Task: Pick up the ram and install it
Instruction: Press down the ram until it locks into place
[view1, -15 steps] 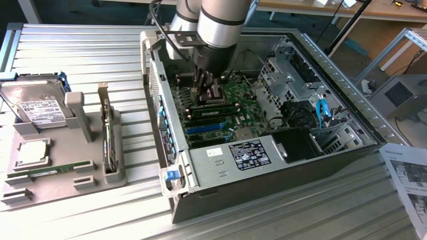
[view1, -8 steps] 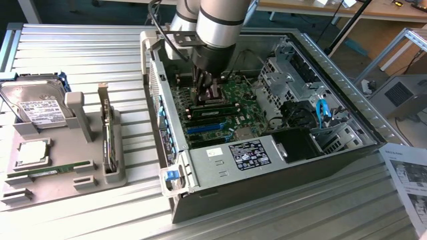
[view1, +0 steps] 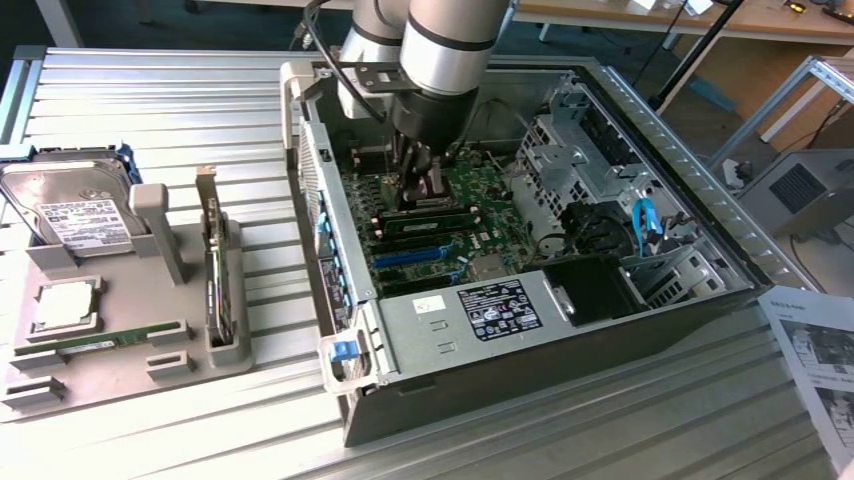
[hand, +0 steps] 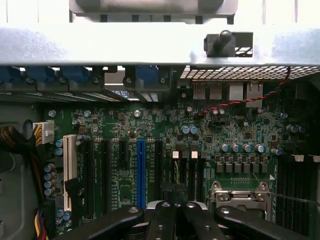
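Hand (view1: 424, 190) and arm sit in the upper middle of the exterior view, lowered into the open computer case (view1: 667, 160) and poised just above the green motherboard (view1: 467, 215). The fingers are closed, with nothing between them. In the wrist view the dark linkages of the hand (hand: 175, 220) fill the lower middle of the frame, with the motherboard (hand: 150, 125) spread behind them and a blue slot (hand: 140, 172) running upright just to their left. A long dark stick (view1: 430, 216) lies on the board directly below the hand in the exterior view, its long axis running left to right with a slight tilt; we judge this may be the ram, though we cannot confirm it. Another thin green stick (view1: 100, 343) lies flat in the grey parts holder (view1: 160, 300) on the counter (view1: 160, 110) at the lower left, well apart from the hand, just below the square chip.
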